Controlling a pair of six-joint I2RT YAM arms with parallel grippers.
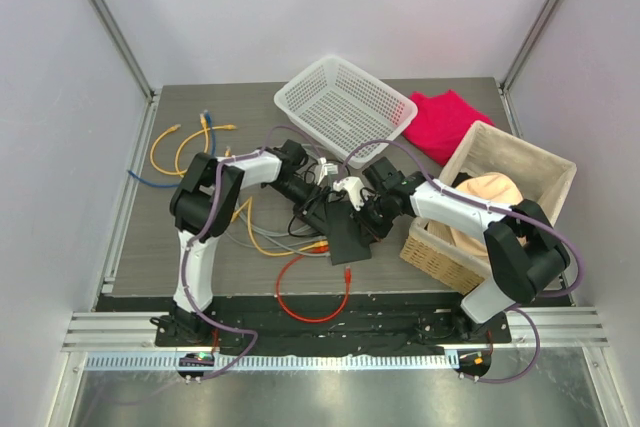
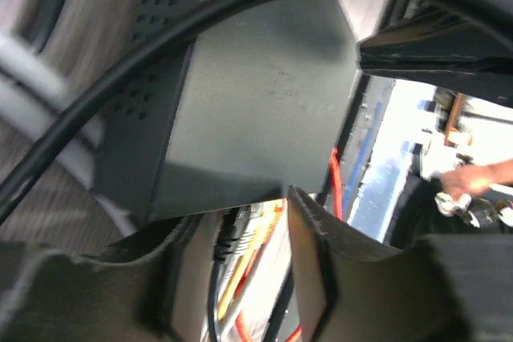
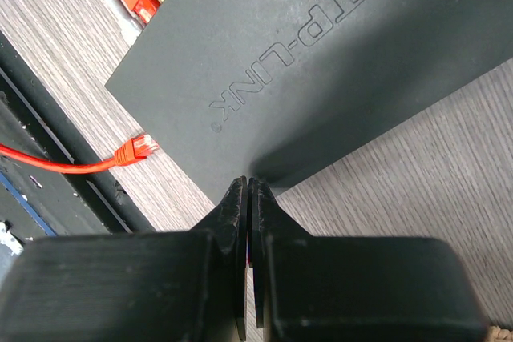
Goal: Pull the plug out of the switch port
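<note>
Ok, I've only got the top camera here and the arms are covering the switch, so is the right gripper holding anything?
Observer: No. The right wrist view shows the right gripper shut on nothing, with its tips at one edge of the switch.
Operator: And what is the left one doing?
Observer: The left wrist view shows the left gripper with its fingers apart at a corner of the switch. The yellow cables run through the gap, and nothing looks gripped.
</note>
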